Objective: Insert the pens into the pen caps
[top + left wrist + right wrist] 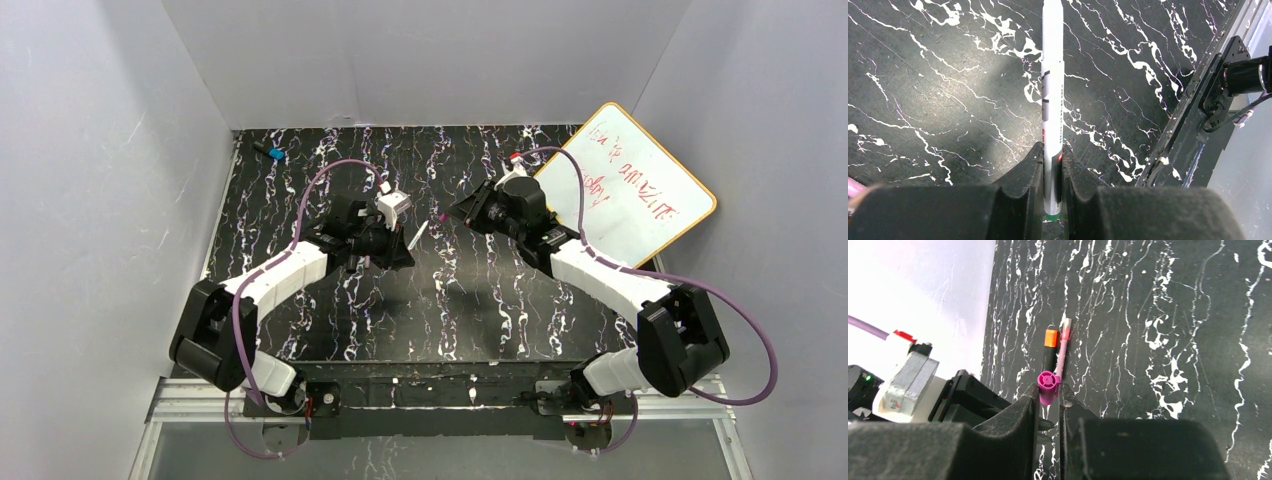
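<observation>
Desk (380,320) of black, white-veined marble pattern spreads under both arms; at its far left corner lies a small black blue-ended item (272,153), well apart from everything else; the left gripper (1052,155) has its fingers (1029,172) clenched on the near end of a white-grey pen (1052,90), which juts straight out ahead of them, held off the desk; seen from above, that pen slants toward the right gripper (1048,395), near it but not touching; the right fingers (1018,415) are grasping a short magenta pen cap (1047,385), its round end facing the wrist camera; beneath it on the desk lie a black pen with an orange end (1049,347) and a slim pink-magenta pen (1063,352), side by side; a whiteboard (640,185) with red writing leans at the right wall.
</observation>
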Controlling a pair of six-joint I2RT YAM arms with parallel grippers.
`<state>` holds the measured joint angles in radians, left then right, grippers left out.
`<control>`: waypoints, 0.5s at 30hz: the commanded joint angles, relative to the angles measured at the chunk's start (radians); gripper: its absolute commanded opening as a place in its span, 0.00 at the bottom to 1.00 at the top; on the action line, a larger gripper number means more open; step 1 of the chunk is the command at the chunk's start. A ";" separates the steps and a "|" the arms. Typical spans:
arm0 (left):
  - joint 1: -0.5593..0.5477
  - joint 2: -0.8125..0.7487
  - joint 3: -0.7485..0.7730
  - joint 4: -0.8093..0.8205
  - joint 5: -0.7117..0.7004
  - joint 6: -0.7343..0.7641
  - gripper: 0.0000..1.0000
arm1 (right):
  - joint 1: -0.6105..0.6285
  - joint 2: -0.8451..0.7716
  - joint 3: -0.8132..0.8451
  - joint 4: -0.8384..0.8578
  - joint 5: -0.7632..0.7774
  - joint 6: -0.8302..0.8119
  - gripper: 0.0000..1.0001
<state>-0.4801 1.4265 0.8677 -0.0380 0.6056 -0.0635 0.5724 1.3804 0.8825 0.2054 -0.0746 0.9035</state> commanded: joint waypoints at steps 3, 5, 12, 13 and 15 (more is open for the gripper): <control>-0.003 -0.007 0.002 -0.014 0.017 0.010 0.00 | 0.024 -0.006 0.065 0.061 -0.023 -0.043 0.01; -0.004 -0.008 0.002 -0.014 0.021 0.011 0.00 | 0.028 -0.001 0.065 0.064 -0.015 -0.042 0.01; -0.005 -0.007 0.004 -0.014 0.034 0.014 0.00 | 0.036 0.033 0.087 0.066 -0.028 -0.045 0.09; -0.005 -0.009 0.005 -0.014 0.037 0.014 0.00 | 0.038 0.039 0.089 0.065 -0.029 -0.044 0.09; -0.005 -0.013 0.004 -0.008 0.055 0.014 0.00 | 0.042 0.047 0.092 0.069 -0.031 -0.044 0.10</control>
<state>-0.4808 1.4319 0.8677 -0.0387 0.6144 -0.0628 0.6041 1.4132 0.9222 0.2237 -0.0906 0.8814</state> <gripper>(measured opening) 0.106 0.242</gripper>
